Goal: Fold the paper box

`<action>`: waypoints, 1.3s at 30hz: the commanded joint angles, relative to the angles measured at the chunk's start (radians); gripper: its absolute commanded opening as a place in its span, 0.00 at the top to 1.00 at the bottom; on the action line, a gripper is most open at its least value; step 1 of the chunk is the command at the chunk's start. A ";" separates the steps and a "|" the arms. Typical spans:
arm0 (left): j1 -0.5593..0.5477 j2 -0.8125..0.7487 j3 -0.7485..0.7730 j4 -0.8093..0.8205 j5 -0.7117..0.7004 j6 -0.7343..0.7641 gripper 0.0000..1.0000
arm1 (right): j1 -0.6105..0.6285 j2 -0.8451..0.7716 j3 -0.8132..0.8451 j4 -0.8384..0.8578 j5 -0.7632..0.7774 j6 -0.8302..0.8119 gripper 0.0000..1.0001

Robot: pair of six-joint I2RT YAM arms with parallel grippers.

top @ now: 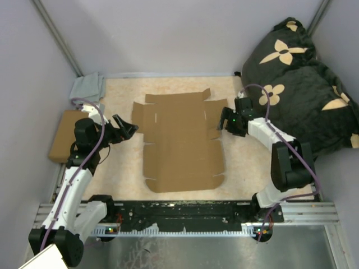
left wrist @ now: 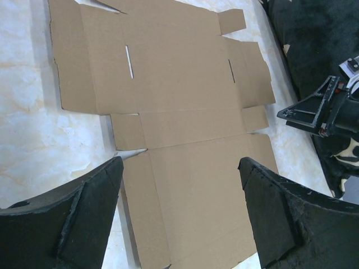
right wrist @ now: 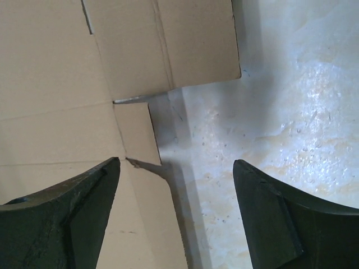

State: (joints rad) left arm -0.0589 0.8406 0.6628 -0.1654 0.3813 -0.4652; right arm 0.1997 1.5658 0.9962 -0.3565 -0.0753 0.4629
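Brown paper box point(top: 179, 143) lies flat, unfolded, left claw point(top: 128, 128) and right claw point(top: 224, 119) released at its sides.

A robot test booth, lab-like: plain grey partition walls point(top: 168, 33) close in a marble-patterned tabletop point(top: 241, 162), and a metal mounting rail point(top: 328, 213) runs along the frame's bottom edge (a flowered cushion point(top: 297, 73) sits upper right).

blk floral cushion point(top: 303, 84), grey cloth point(top: 88, 87), brown pad point(top: 63, 134)
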 commanded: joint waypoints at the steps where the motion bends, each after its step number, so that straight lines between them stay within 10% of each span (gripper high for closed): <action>1: -0.005 0.006 0.009 0.000 0.001 -0.006 0.10 | 0.007 0.038 0.068 0.014 0.023 -0.034 0.18; 23: -0.002 0.065 0.009 -0.024 -0.019 -0.014 0.13 | 0.065 0.238 0.205 -0.004 0.031 -0.055 0.25; 39: -0.008 0.462 -0.129 0.292 0.073 -0.188 0.24 | 0.093 0.188 0.120 0.070 -0.029 -0.053 0.29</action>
State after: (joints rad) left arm -0.0608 1.2236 0.5152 0.0078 0.4267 -0.6224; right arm 0.2878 1.7943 1.1194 -0.3290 -0.0853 0.4191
